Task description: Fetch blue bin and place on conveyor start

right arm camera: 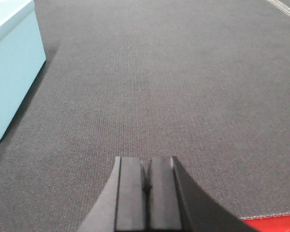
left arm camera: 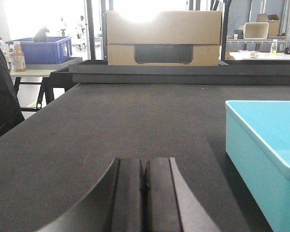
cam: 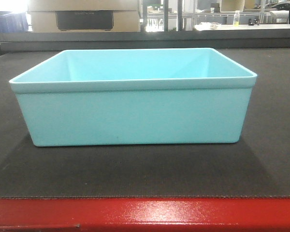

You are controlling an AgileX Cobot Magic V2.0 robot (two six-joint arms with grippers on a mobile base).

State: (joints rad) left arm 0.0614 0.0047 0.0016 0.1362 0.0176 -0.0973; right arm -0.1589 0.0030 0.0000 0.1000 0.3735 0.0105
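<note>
The light cyan blue bin (cam: 135,113) stands upright and empty on the dark textured belt of the conveyor start (cam: 145,169), just behind its glossy red frame (cam: 145,212). In the left wrist view the bin (left arm camera: 266,154) is at the right, apart from my left gripper (left arm camera: 144,166), which is shut with nothing in it and hovers low over the belt (left arm camera: 111,121). In the right wrist view the bin (right arm camera: 9,67) is at the upper left. My right gripper (right arm camera: 146,166) is shut and empty above the belt (right arm camera: 174,87) near the red frame (right arm camera: 275,223).
Behind the belt sits a cardboard box (left arm camera: 163,38) with a dark slot. A dark blue crate (left arm camera: 41,50) and bottles (left arm camera: 18,56) rest on a side table at the far left. Shelving and tables stand in the background (cam: 241,19).
</note>
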